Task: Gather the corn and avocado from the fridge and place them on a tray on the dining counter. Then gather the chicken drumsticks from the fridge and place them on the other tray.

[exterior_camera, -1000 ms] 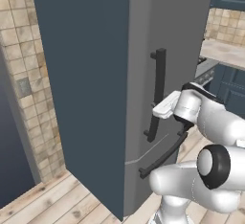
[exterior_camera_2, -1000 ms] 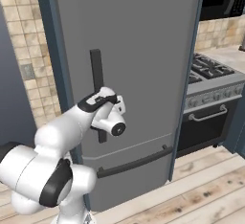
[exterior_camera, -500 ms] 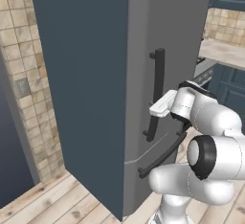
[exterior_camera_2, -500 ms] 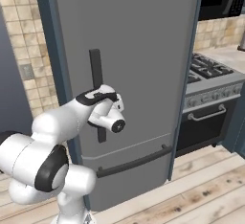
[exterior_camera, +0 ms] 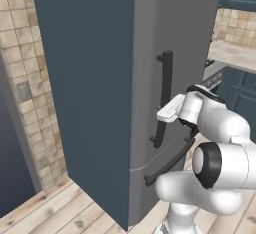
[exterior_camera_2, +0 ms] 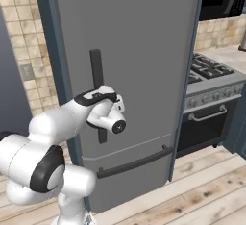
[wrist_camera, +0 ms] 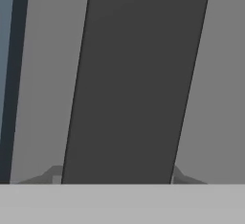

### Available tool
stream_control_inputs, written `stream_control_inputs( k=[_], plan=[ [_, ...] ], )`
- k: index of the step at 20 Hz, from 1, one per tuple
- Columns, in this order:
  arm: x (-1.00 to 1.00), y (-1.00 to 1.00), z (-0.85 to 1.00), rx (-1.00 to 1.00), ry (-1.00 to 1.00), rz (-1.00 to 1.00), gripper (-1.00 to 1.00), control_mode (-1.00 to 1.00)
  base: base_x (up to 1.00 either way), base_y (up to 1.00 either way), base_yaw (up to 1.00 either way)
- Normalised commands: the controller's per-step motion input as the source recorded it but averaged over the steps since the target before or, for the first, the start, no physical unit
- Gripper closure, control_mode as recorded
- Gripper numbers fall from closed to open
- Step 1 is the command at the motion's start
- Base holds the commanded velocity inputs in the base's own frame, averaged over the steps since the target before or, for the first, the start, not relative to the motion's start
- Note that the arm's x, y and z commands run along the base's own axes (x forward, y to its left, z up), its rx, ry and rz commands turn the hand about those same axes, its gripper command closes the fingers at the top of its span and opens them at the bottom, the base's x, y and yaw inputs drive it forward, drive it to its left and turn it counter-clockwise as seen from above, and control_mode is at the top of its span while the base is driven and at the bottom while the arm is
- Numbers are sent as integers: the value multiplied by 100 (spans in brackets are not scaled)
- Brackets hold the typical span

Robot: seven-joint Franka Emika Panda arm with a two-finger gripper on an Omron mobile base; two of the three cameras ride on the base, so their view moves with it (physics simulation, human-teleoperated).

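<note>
The fridge (exterior_camera_2: 139, 65) is set between a tiled wall (exterior_camera_2: 24, 60) on its left and a stove (exterior_camera_2: 211, 99) on its right. A vertical handle (exterior_camera_2: 97, 94) is mounted on the upper door, above a drawer handle (exterior_camera_2: 134, 162). The gripper (exterior_camera: 165, 114) is placed at the vertical handle's lower part. A wooden floor (exterior_camera_2: 202, 190) lies below.

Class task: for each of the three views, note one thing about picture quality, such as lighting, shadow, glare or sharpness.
Left base view: the fridge side panel is evenly dark, no glare. Right base view: flat, even light on the door, only faint shadow beside the handle. Hand view: the handle looms very close, sharp-edged and featureless.
</note>
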Motion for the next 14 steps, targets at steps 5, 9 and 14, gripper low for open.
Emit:
stream_control_inputs(
  k=[5,9,14],
  plan=[
    [-24,-59,0,0,0,-7,100,-100,0,0,0],
    [-40,-88,0,0,0,-5,100,-100,0,0,0],
    [-46,-91,0,0,0,-6,100,-100,0,0,0]
  ],
)
